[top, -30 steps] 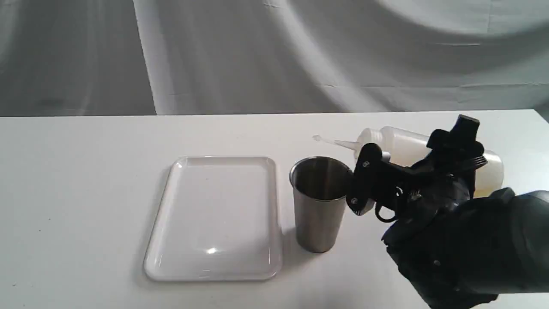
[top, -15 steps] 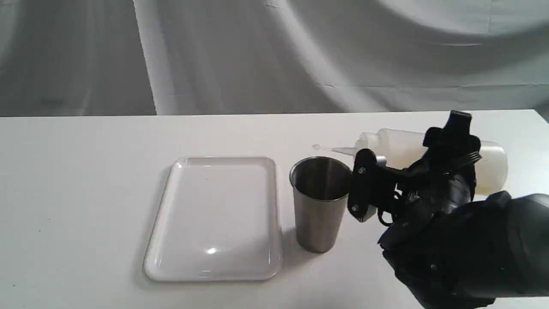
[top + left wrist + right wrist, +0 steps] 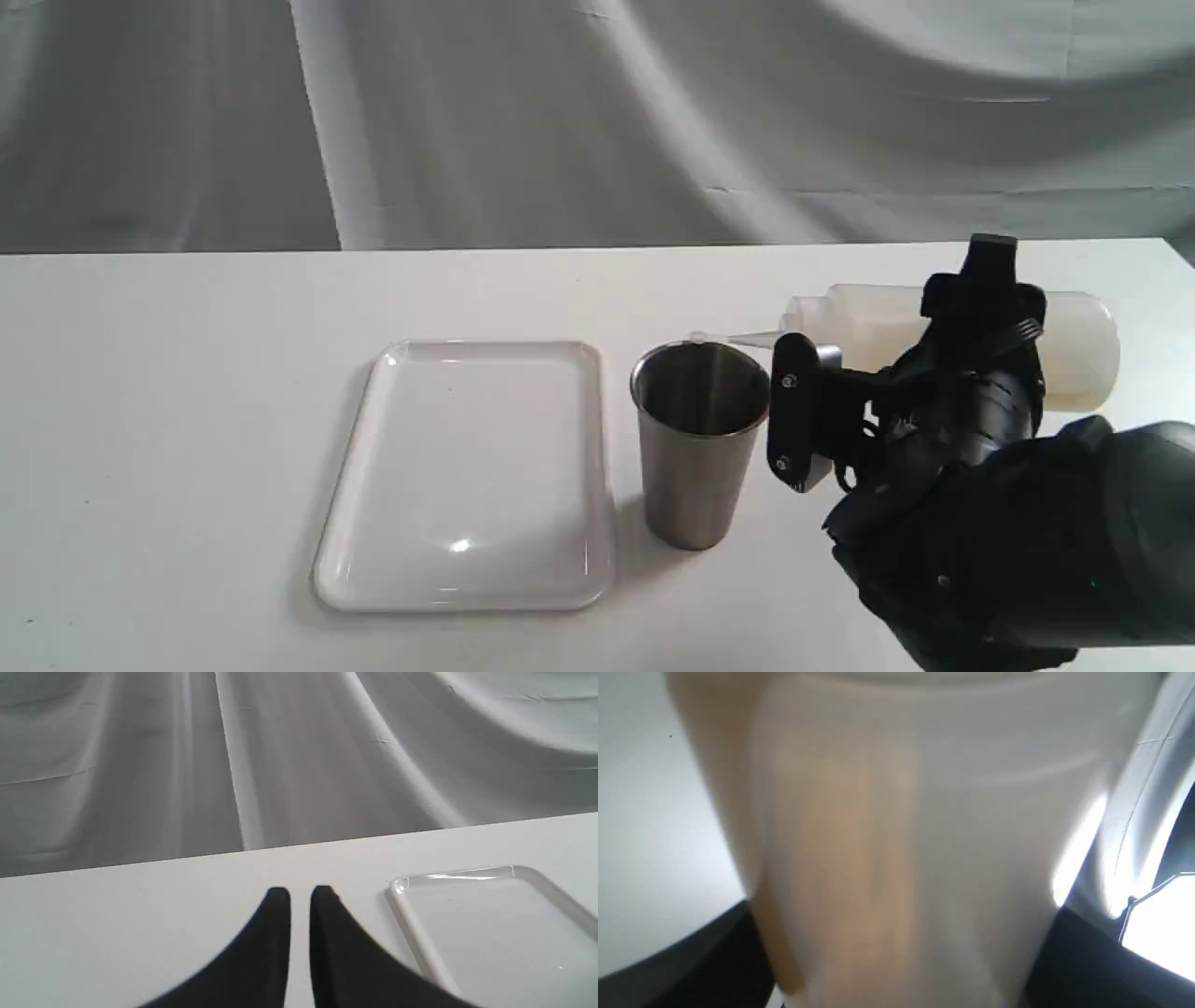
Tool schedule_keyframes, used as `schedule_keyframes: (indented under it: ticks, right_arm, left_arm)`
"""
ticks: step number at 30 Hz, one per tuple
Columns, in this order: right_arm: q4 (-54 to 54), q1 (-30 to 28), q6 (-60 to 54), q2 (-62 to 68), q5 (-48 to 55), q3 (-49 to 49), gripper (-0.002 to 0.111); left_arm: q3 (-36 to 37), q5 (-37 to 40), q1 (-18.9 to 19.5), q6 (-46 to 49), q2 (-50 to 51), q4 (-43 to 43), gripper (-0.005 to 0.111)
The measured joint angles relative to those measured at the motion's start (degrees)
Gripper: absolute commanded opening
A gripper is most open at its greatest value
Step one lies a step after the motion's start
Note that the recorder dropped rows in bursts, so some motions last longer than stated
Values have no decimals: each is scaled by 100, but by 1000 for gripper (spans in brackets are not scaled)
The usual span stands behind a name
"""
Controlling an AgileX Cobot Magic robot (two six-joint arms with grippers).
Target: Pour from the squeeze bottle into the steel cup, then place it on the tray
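Note:
The squeeze bottle [image 3: 878, 329] lies almost level in the air, and my right gripper [image 3: 980, 322] is shut around its middle. Its nozzle [image 3: 747, 338] points left and ends just over the far right rim of the steel cup [image 3: 695, 467]. The cup stands upright on the table just right of the white tray [image 3: 467, 560], which holds nothing. In the right wrist view the bottle [image 3: 887, 858] fills the picture with amber liquid inside, between dark fingers [image 3: 1087, 961]. My left gripper [image 3: 300, 897] hovers shut over bare table beside the tray [image 3: 411, 914], holding nothing.
The white table [image 3: 187, 392] ends at a grey cloth backdrop [image 3: 560, 121]. My right arm's black bulk [image 3: 1008, 551] fills the near right corner, close to the cup. The left arm does not show in the exterior view.
The right gripper has rolled the bottle from nozzle-up toward level. The nozzle tip has dropped and drawn in to the cup's rim. Cup, tray and left gripper have stayed put.

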Motion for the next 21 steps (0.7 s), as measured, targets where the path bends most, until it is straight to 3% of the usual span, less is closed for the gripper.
schedule_keyframes:
  ticks: [21]
  right_arm:
    - [0, 0, -474, -132, 74, 0, 40]
  left_arm:
    - [0, 0, 0, 0, 0, 0, 8]
